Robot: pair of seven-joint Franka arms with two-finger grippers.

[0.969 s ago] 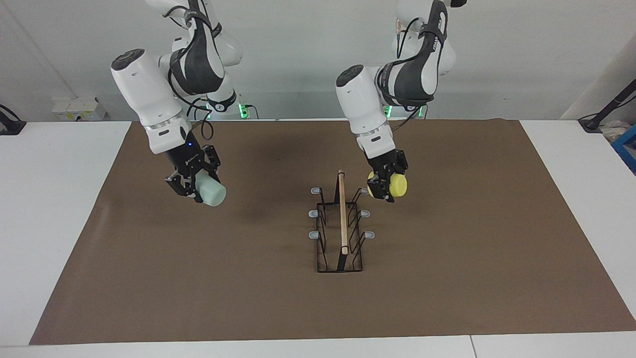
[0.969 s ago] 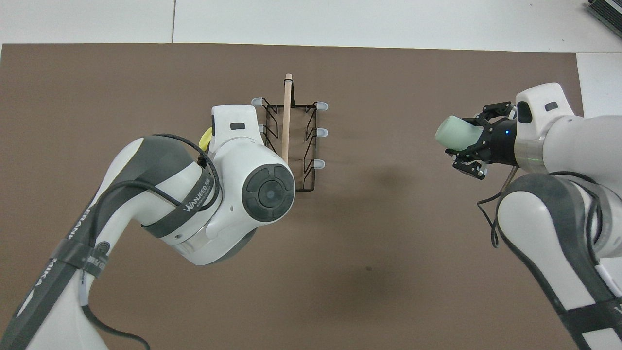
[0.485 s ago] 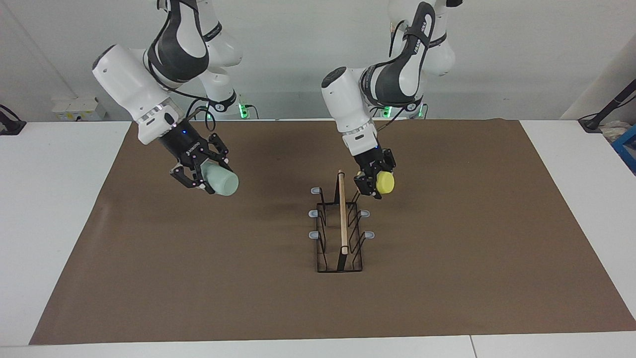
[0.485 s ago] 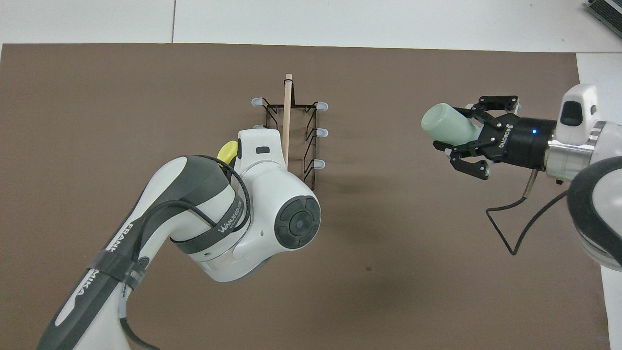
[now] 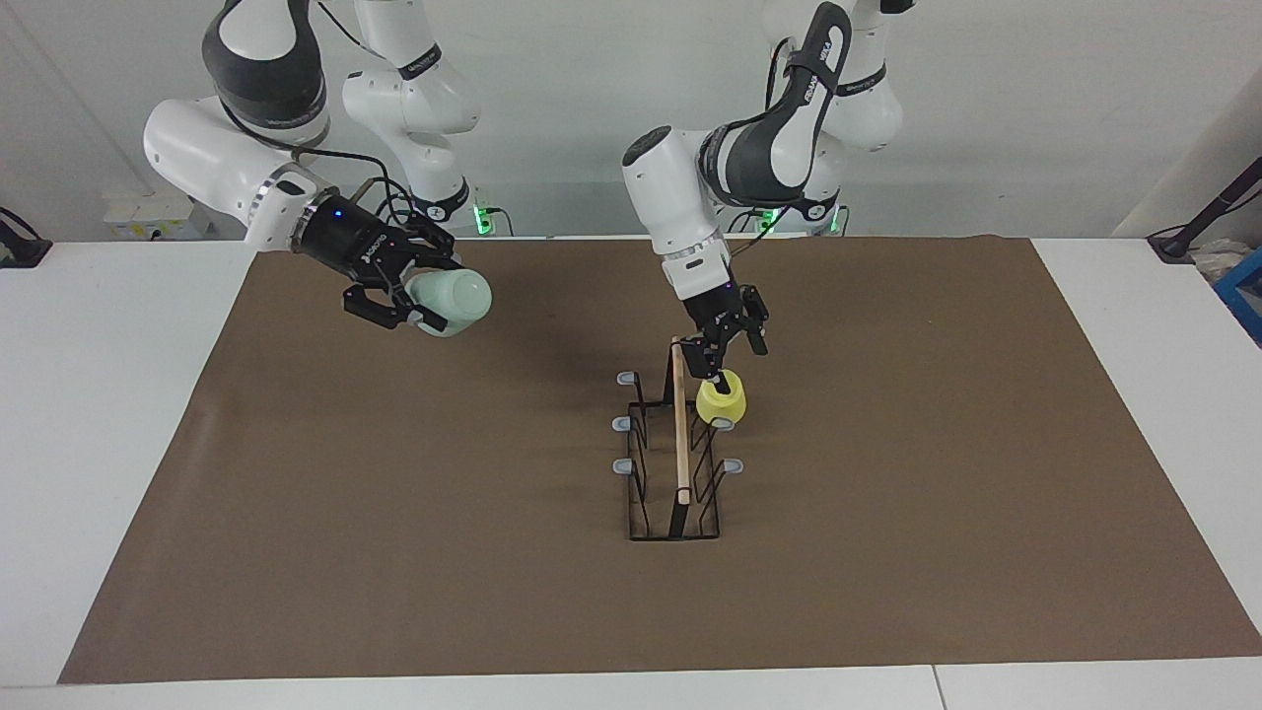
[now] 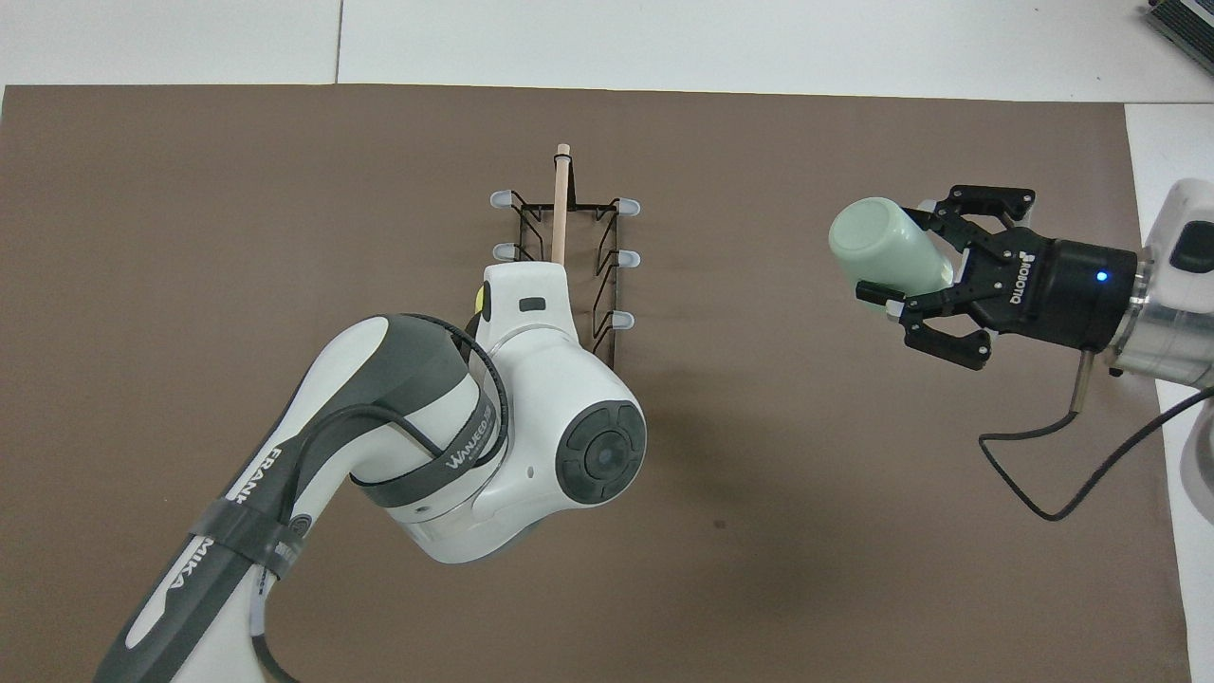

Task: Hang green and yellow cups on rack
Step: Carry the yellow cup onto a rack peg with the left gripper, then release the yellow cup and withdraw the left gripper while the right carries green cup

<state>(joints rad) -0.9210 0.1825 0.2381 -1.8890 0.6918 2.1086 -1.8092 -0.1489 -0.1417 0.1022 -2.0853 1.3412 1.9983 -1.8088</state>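
Note:
The yellow cup (image 5: 721, 401) hangs mouth-down on the rack (image 5: 675, 473), on a peg at the left arm's side nearest the robots. My left gripper (image 5: 734, 355) is open just above the cup and holds nothing. In the overhead view the left arm's wrist hides that gripper, and only a sliver of the yellow cup (image 6: 482, 302) shows beside the rack (image 6: 569, 247). My right gripper (image 5: 426, 294) is shut on the pale green cup (image 5: 454, 299) and holds it on its side in the air over the brown mat, toward the right arm's end. The overhead view shows this right gripper (image 6: 906, 267) with the green cup (image 6: 877, 249).
A brown mat (image 5: 887, 552) covers the white table (image 5: 108, 444). The rack's wooden rod (image 5: 679, 424) runs along its top, and other grey-tipped pegs (image 5: 621, 424) stick out bare on both sides. A loose cable (image 6: 1043, 474) hangs from the right wrist.
The left gripper moved in to the rack and let go of the yellow cup, which now hangs on a peg. The right arm swung up with the green cup, holding it more level.

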